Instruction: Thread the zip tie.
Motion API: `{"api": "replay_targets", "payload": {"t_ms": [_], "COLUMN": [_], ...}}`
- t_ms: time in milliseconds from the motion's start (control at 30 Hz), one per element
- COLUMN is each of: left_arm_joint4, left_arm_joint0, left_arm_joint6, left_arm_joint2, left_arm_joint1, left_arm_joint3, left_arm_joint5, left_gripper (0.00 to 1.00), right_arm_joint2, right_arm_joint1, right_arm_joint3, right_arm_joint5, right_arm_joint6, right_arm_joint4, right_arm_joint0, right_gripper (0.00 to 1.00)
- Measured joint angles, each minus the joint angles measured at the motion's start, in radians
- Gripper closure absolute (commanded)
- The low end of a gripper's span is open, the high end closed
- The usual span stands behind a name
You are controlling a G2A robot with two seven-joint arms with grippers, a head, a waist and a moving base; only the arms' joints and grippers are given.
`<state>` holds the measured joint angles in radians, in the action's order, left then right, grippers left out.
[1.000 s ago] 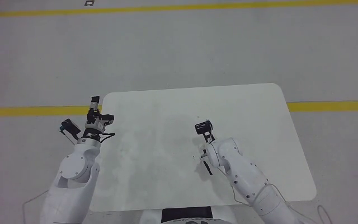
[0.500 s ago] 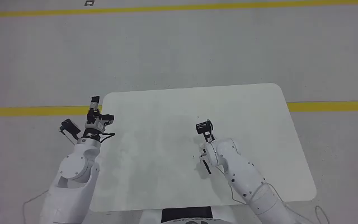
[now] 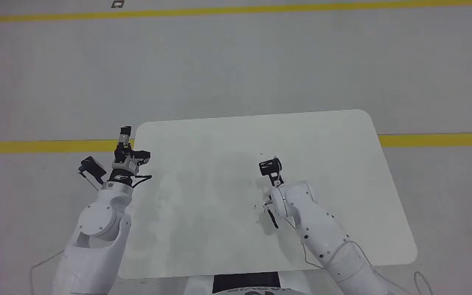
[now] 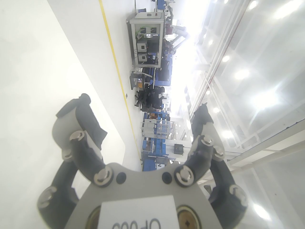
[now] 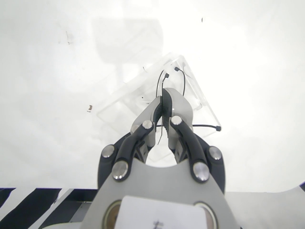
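In the right wrist view my right gripper (image 5: 163, 94) is shut on a thin black zip tie (image 5: 159, 85). Its small square head (image 5: 166, 75) pokes out past the fingertips and its tail hangs between the fingers. Under it lies a clear plastic tray (image 5: 209, 114) with two more black zip ties, one (image 5: 184, 82) lying lengthwise and another (image 5: 207, 126) lying across the near rim. The top view places this gripper (image 3: 271, 215) low over the middle of the white table (image 3: 332, 147). My left gripper (image 4: 143, 103) is open and holds nothing; it sits at the table's left edge (image 3: 126, 136).
The table's rounded left edge (image 4: 78, 58) runs beside the left gripper, with floor and a yellow line (image 3: 44, 145) beyond. A few small dark specks (image 5: 89, 107) mark the tabletop near the tray. The table's far half is bare.
The right arm has shifted very slightly over the table with the zip tie still in its gripper. The left arm has not moved.
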<state>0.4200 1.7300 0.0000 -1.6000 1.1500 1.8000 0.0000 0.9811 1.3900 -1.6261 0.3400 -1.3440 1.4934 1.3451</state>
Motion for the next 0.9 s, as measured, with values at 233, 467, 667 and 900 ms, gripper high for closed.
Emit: {"api": "replay_targets", "payload": {"t_ms": [233,467,667,900], "left_arm_joint4": [0.0,0.0,0.0,0.0], "left_arm_joint0": [0.0,0.0,0.0,0.0], "left_arm_joint6": [0.0,0.0,0.0,0.0], "left_arm_joint2": [0.0,0.0,0.0,0.0], "left_arm_joint1": [0.0,0.0,0.0,0.0], "left_arm_joint3": [0.0,0.0,0.0,0.0], "left_arm_joint5": [0.0,0.0,0.0,0.0], "left_gripper": [0.0,0.0,0.0,0.0], "right_arm_joint2": [0.035,0.121,0.205,0.247], "right_arm_joint1": [-0.004,-0.011,-0.014,-0.016], "right_arm_joint3": [-0.132,-0.242,-0.279,-0.288], "right_arm_joint5": [-0.02,-0.054,-0.084,-0.128], "right_arm_joint6": [-0.016,0.075,0.217,0.297], "right_arm_joint4": [-0.009,-0.154,-0.329,-0.454], "right_arm_joint0": [0.052,0.127,0.185,0.21], "right_gripper": [1.0,1.0,1.0,1.0]}}
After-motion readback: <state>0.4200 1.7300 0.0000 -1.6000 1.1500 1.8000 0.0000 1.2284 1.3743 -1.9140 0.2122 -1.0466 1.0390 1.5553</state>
